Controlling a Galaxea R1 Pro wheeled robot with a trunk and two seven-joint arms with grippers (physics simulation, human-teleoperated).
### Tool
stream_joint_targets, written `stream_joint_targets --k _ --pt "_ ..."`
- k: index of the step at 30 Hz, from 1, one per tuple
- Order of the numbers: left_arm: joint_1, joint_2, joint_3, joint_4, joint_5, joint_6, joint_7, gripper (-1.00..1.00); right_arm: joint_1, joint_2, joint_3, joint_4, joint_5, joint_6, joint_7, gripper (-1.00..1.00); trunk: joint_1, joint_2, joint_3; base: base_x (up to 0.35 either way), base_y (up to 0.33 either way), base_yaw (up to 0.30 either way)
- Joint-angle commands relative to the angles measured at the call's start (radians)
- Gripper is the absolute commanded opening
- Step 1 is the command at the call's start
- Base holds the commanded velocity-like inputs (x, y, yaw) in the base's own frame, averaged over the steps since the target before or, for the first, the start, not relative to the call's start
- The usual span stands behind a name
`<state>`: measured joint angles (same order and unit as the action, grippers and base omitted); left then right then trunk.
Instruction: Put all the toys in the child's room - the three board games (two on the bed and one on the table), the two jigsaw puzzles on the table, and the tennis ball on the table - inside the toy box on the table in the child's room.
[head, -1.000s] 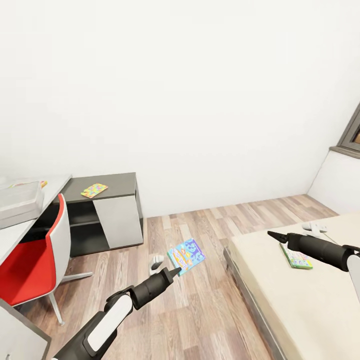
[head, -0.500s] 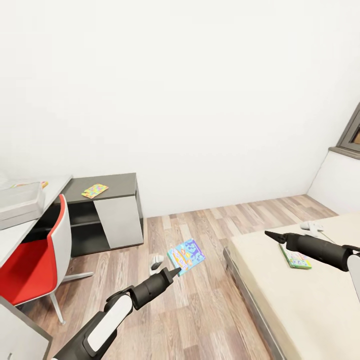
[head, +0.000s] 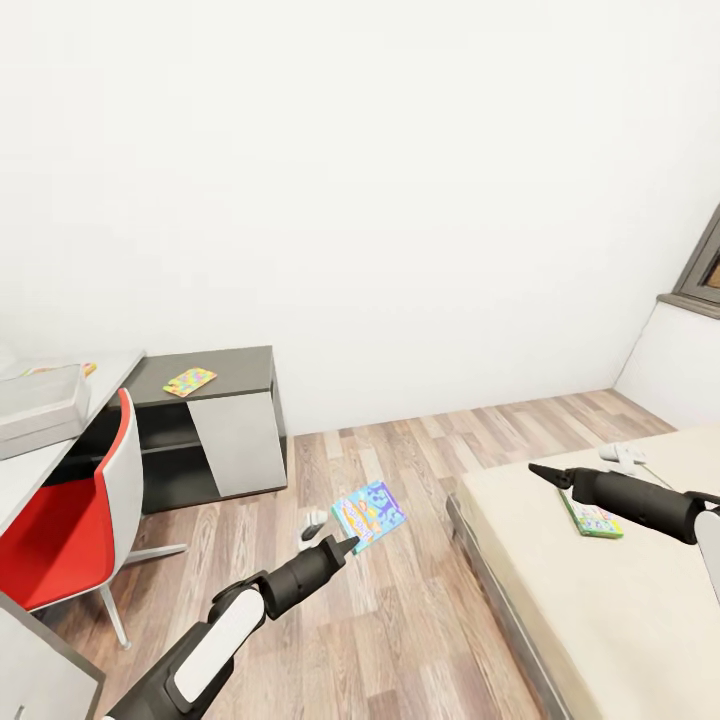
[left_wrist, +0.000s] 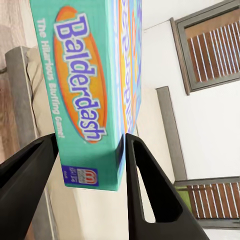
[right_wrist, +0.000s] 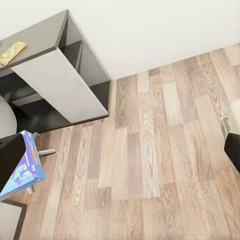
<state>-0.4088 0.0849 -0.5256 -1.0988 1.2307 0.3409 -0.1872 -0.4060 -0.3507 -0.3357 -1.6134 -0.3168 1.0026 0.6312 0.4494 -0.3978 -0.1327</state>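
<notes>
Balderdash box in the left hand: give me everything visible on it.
The Balderdash box is a thin rectangular board game with a teal cover, an orange oval carrying the purple title "Balderdash", and a small red logo near one corner. It looks like printed cardboard, closed and undamaged. The left hand pinches it at one short end, a black finger on each broad face. In the head view the box is held in the air over the wood floor, tilted, touching nothing but the fingers.
</notes>
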Motion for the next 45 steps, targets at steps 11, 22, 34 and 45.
stream_joint_targets --k 11,22,34,45 --pt "0.001 0.0 0.045 -0.001 0.01 0.009 -0.003 -1.0 -0.001 0.002 0.0 0.0 0.004 0.005 0.007 1.0 0.001 -0.002 -0.002 0.0 0.0 0.193" --pt "-0.001 -0.006 0.047 -0.001 0.006 0.014 0.0 -1.0 0.0 0.005 -0.002 0.0 0.005 0.005 0.006 1.0 0.001 -0.002 0.002 0.0 0.0 0.279" --pt "0.025 -0.006 0.044 -0.072 0.001 0.001 0.02 -1.0 0.0 0.007 -0.002 0.0 0.007 0.006 0.005 1.0 0.001 -0.002 0.011 0.001 0.0 0.226" --pt "0.077 0.008 0.068 -0.101 -0.003 -0.045 -0.028 -1.0 0.0 0.007 -0.001 0.0 0.007 0.007 0.005 1.0 0.001 -0.002 0.015 0.257 0.0 0.058"
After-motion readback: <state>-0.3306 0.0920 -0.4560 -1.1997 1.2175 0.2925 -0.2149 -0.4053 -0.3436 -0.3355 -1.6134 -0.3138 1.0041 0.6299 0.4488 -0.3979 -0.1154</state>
